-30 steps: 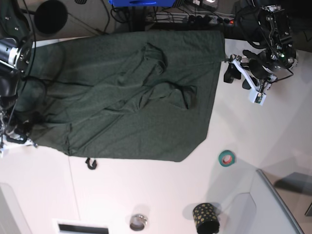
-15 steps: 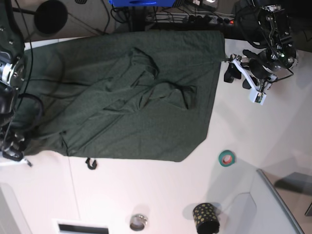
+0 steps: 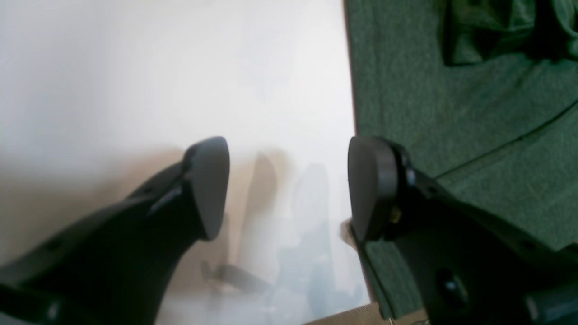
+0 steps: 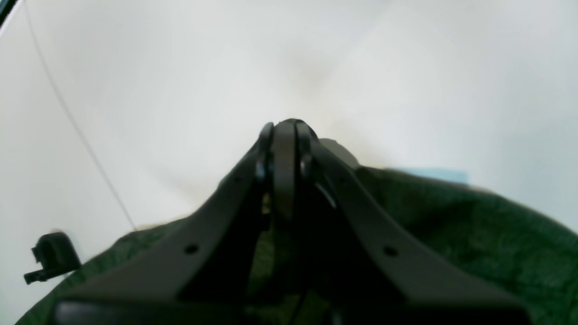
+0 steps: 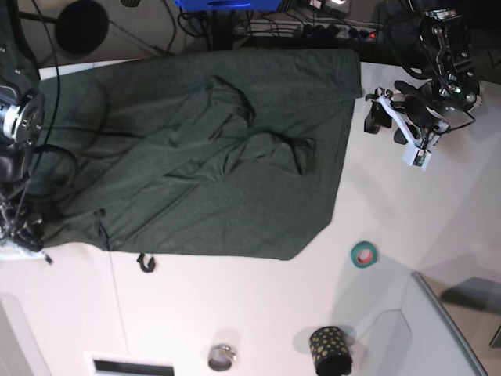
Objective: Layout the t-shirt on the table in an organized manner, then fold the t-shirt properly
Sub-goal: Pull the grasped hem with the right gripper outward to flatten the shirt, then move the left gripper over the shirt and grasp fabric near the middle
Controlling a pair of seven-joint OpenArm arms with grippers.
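The dark green t-shirt lies spread over the white table, bunched into folds near its middle. At the base view's left edge my right gripper sits on the shirt's lower left corner. In the right wrist view the right gripper is shut, with t-shirt fabric gathered under its fingers. My left gripper hangs just off the shirt's right edge. In the left wrist view the left gripper stands open over the bare table, the t-shirt edge beside its right finger.
A small black clip lies just below the shirt's front edge, also in the right wrist view as the clip. A green tape roll, a black dotted cup and a metal ring sit on the front. A grey bin fills the lower right corner.
My right gripper has drawn the shirt's lower left corner out toward the left front edge, and the middle folds have shifted. The left gripper has edged slightly away from the shirt.
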